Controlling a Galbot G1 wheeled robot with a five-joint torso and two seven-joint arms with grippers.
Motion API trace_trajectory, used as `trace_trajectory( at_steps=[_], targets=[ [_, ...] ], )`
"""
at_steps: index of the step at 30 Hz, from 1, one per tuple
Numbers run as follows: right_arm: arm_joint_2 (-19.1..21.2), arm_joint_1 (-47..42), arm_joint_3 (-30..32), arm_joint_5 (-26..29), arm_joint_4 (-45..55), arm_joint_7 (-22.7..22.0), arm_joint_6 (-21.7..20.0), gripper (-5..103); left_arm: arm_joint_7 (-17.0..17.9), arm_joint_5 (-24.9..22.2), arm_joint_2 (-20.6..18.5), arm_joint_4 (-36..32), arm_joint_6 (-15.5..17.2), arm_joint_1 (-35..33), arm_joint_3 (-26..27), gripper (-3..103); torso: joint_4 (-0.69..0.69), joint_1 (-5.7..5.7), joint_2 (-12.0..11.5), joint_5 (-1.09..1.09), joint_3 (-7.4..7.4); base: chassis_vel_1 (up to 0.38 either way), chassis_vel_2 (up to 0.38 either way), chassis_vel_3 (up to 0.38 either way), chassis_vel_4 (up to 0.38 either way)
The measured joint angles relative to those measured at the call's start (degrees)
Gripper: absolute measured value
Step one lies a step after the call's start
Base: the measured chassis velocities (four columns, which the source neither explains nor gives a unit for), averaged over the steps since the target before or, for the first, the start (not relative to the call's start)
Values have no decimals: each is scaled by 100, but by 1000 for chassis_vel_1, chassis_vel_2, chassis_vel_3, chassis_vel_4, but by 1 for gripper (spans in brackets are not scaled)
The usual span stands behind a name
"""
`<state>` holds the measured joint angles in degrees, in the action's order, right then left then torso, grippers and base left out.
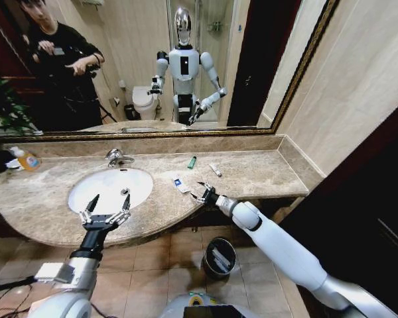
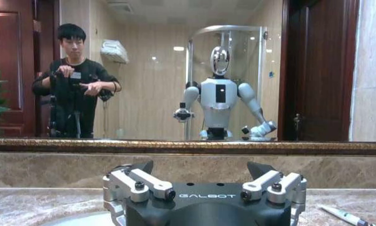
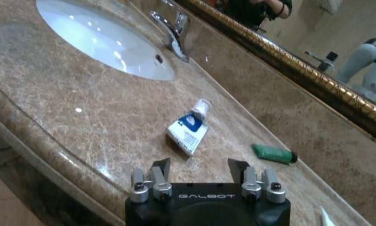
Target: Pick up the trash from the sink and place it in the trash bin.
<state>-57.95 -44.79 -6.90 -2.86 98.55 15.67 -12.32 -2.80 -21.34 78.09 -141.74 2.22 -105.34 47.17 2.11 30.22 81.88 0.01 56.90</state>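
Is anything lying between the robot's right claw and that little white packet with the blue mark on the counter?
Nothing visible. The right gripper is open at the counter's front edge, and only bare marble separates it from the packet. The green tube lies off to the side, beyond.

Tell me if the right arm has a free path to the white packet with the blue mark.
Probably yes. The right end effector is open beside the packet, with bare counter between them.

Glossy marble counter (image 1: 252, 175), white glazed sink (image 1: 103, 189), chrome tap (image 1: 117, 158)
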Motion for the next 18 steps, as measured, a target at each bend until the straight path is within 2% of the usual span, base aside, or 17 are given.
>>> trace_trajectory(
  at_steps=[3, 8, 11, 18],
  targets=[
    [-34, -32, 9, -33, -69, -37, 6, 58, 0, 0, 0, 0, 0, 0, 0, 100, 0, 0, 0, 0, 0, 0, 0, 0, 0],
    [-36, -39, -2, -57, -82, -66, 7, 57, 0, 0, 0, 0, 0, 0, 0, 100, 0, 0, 0, 0, 0, 0, 0, 0, 0],
    [-36, -39, -10, -59, -73, -89, 5, 48, 0, 0, 0, 0, 0, 0, 0, 100, 0, 0, 0, -1, 0, 0, 0, 0, 0],
    [-51, -36, -57, -52, -25, -163, -17, 43, 0, 0, 0, 0, 0, 0, 0, 100, 0, 0, 0, -1, 0, 0, 0, 0, 0]
  ],
)
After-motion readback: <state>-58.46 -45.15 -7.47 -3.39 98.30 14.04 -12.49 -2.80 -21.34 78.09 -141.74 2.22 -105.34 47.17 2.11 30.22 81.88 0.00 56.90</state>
